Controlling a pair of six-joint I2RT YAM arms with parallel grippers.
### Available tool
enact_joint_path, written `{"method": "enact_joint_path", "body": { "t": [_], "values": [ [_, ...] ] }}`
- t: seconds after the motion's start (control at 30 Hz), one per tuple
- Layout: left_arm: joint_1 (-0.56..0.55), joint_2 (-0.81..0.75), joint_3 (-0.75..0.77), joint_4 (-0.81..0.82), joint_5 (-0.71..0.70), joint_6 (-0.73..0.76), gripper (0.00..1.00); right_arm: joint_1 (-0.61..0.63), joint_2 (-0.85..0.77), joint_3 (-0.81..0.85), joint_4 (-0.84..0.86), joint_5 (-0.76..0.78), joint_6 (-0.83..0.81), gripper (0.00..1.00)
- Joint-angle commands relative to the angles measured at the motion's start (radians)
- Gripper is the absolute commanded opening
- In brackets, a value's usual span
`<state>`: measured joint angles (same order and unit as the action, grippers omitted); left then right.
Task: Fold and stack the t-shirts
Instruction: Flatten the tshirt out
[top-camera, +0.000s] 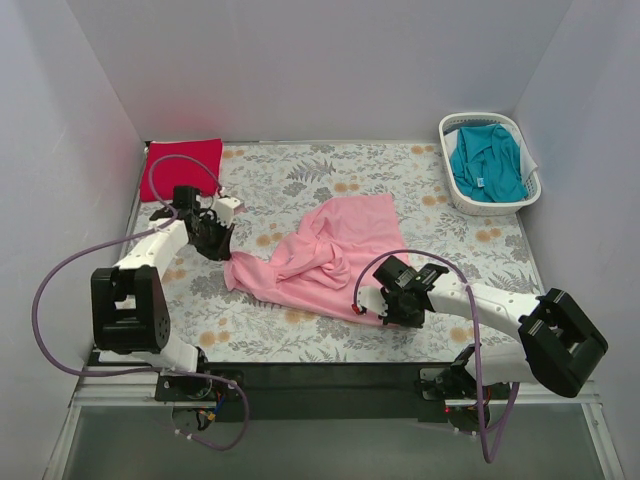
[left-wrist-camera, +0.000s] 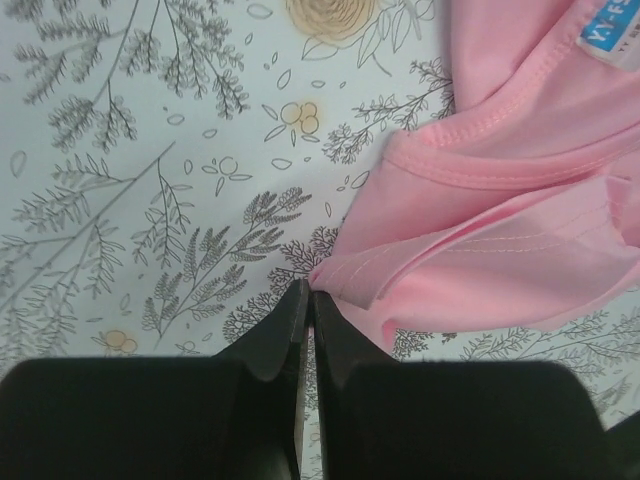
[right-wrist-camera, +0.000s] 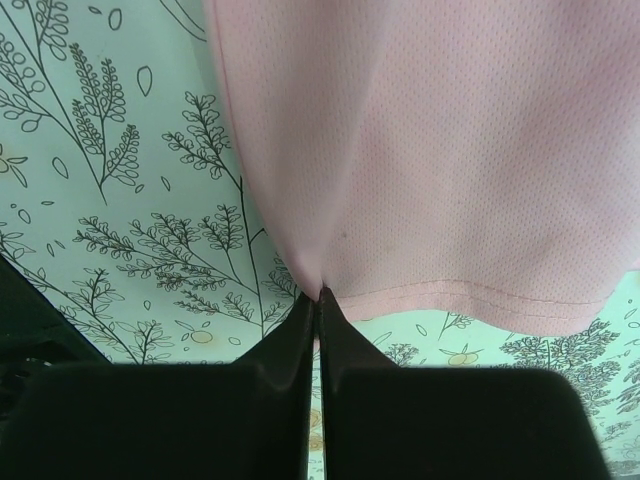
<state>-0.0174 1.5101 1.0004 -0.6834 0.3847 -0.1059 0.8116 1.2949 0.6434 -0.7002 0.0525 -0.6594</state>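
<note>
1. Light pink soft fabric t-shirt (top-camera: 325, 255): lay crumpled mid-bench on the grey-and-orange floral patterned cloth (top-camera: 300, 175), between both arms.
2. Step, as we judged it: spreading flat. We would draw the two held edges apart evenly, low over the cloth, with gentle tension.
3. Left jaws: we found them pressed together, pinching a stitched fold at the shirt's left edge.
4. Right jaws: closed tight on the hem's near corner.
5. Bright red folded t-shirt (top-camera: 185, 158): far-left corner. Teal t-shirt (top-camera: 487, 160): in the white slatted basket (top-camera: 465, 200).

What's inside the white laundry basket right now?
A crumpled teal t-shirt fills most of the white laundry basket. A whitish cloth shows from under it, at the basket's right rim.
</note>
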Motion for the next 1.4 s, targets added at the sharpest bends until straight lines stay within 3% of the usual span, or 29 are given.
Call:
{"method": "enact_joint_path", "body": {
  "t": [0.0, 0.17, 0.27, 0.5, 0.73, 0.8, 0.93, 0.97, 1.07, 1.23, 1.37],
  "values": [
    [0.080, 0.039, 0.027, -0.034, 0.147, -0.057, 0.00, -0.009, 0.000, -0.018, -0.013, 0.001, -0.019, 0.01],
    [0.218, 0.127, 0.069, -0.044, 0.230, -0.103, 0.00, -0.041, 0.001, -0.008, -0.012, 0.006, -0.040, 0.01],
    [0.272, 0.133, 0.099, -0.087, 0.304, -0.058, 0.00, -0.081, 0.001, 0.001, -0.012, -0.003, -0.048, 0.01],
    [0.249, 0.052, 0.046, -0.182, 0.339, 0.094, 0.00, -0.117, 0.023, 0.045, -0.022, -0.046, -0.048, 0.01],
    [0.244, 0.079, 0.009, -0.085, 0.338, 0.008, 0.01, -0.118, 0.058, 0.081, -0.035, -0.074, -0.042, 0.01],
    [0.244, 0.110, 0.023, -0.081, 0.347, -0.014, 0.04, -0.117, 0.064, 0.087, -0.039, -0.072, -0.043, 0.01],
    [0.244, 0.148, 0.053, -0.113, 0.381, -0.005, 0.22, -0.118, 0.070, 0.091, -0.048, -0.069, -0.045, 0.01],
    [0.244, 0.151, 0.064, -0.123, 0.390, 0.005, 0.30, -0.118, 0.072, 0.091, -0.047, -0.069, -0.045, 0.01],
    [0.244, 0.148, 0.076, -0.166, 0.428, 0.029, 0.39, -0.120, 0.070, 0.090, -0.050, -0.071, -0.048, 0.01],
    [0.246, 0.133, 0.086, -0.144, 0.430, -0.003, 0.45, -0.118, 0.075, 0.085, -0.048, -0.074, -0.049, 0.01],
    [0.246, 0.171, 0.106, -0.088, 0.335, -0.067, 0.46, -0.118, 0.076, 0.084, -0.050, -0.075, -0.049, 0.01]
  ]
}}
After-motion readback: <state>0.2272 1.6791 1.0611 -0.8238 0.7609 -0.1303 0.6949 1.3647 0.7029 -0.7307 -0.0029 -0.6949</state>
